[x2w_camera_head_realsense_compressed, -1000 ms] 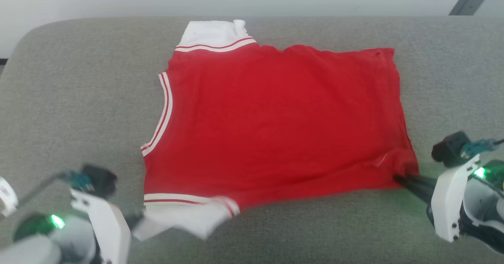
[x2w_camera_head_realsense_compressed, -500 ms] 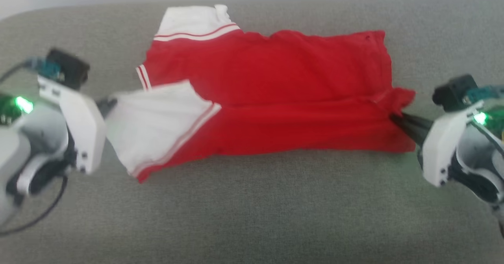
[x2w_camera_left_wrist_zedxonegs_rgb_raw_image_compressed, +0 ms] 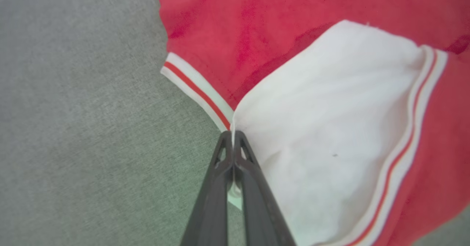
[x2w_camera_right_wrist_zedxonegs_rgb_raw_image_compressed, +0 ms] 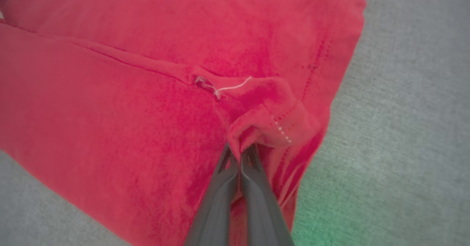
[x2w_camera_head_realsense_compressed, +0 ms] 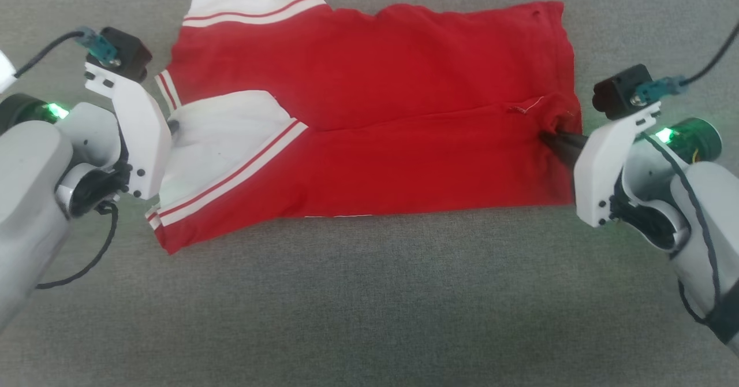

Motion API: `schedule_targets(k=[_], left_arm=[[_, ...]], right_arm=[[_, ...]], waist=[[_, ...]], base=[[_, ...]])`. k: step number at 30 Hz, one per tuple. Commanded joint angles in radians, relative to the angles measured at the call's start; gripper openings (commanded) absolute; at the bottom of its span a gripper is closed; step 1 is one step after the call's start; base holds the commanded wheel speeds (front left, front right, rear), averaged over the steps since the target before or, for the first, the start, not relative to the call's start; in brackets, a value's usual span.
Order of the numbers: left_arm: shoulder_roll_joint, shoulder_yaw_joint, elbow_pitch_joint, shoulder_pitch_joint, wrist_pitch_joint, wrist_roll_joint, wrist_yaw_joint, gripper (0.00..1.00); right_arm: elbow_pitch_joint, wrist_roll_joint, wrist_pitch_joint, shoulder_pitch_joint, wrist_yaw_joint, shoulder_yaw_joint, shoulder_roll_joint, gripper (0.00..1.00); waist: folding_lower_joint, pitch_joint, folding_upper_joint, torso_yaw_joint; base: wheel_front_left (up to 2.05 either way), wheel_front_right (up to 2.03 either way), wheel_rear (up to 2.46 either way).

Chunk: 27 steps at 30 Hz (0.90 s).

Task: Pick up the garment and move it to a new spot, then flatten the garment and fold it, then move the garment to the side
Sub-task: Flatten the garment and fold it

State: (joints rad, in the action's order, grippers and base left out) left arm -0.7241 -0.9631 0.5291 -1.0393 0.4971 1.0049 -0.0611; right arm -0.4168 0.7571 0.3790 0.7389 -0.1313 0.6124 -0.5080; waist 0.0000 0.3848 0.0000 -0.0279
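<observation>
**On the grey woven fabric surface: first fold partly laid**

Red jersey-style shirt with white sleeves and striped trim lies flat across the surface's middle, its near strip doubled over toward the far side. My read: relocate and flatten are done, folding is under way, and the move to the side is left.

Left gripper is closed on the sleeve edge at the shirt's left end. Right gripper is closed on the red hem corner at the right end. Both arms sit low, fingers pointing inward.
</observation>
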Motion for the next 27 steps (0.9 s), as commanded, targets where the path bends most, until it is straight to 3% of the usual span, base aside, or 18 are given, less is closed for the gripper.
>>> schedule_targets(k=[1, 8, 10, 11, 12, 15, 21, 27], left_arm=[[0.020, -0.007, 0.044, -0.018, 0.006, 0.008, -0.016, 0.00], [0.085, -0.010, 0.181, -0.034, 0.024, 0.042, -0.041, 0.00], [0.094, -0.015, 0.203, -0.047, 0.032, 0.046, -0.049, 0.45], [0.097, -0.020, 0.204, -0.054, 0.031, 0.042, -0.055, 0.80], [0.101, -0.013, 0.208, -0.057, 0.035, 0.059, -0.058, 1.00], [0.095, -0.016, 0.213, -0.070, 0.060, 0.072, -0.061, 1.00], [0.066, -0.017, 0.142, -0.060, 0.090, 0.087, -0.059, 1.00], [0.018, -0.018, -0.011, 0.003, 0.134, 0.105, 0.024, 1.00]], right_arm=[[-0.026, 0.004, 0.008, 0.023, 0.001, 0.011, 0.015, 0.00], [-0.103, 0.024, 0.025, 0.062, 0.001, 0.041, 0.047, 0.00], [-0.121, 0.028, 0.032, 0.074, 0.001, 0.051, 0.053, 0.00], [-0.133, 0.033, 0.033, 0.078, 0.001, 0.050, 0.056, 0.23], [-0.138, 0.031, 0.034, 0.083, 0.001, 0.055, 0.056, 0.43], [-0.145, 0.039, 0.033, 0.089, 0.001, 0.052, 0.050, 1.00], [-0.106, 0.021, -0.028, 0.069, 0.001, 0.012, 0.010, 1.00], [-0.040, -0.035, -0.132, 0.009, 0.001, -0.095, -0.027, 1.00]], waist=[[0.0000, 0.011, 0.0000, -0.005], [0.0000, 0.022, 0.0000, -0.010], [0.0000, 0.019, 0.0000, -0.009], [0.0000, 0.016, 0.0000, -0.008], [0.0000, 0.011, 0.0000, -0.006], [0.0000, -0.006, 0.0000, 0.004], [0.0000, -0.043, 0.0000, 0.033], [0.0000, -0.071, 0.0000, 0.062]], base=[[0.00, 0.00, 0.00], [0.00, 0.00, 0.00], [0.00, 0.00, 0.00], [0.00, 0.00, 0.00], [0.00, 0.00, 0.00], [0.00, 0.00, 0.00], [0.00, 0.00, 0.00], [0.00, 0.00, 0.00]])
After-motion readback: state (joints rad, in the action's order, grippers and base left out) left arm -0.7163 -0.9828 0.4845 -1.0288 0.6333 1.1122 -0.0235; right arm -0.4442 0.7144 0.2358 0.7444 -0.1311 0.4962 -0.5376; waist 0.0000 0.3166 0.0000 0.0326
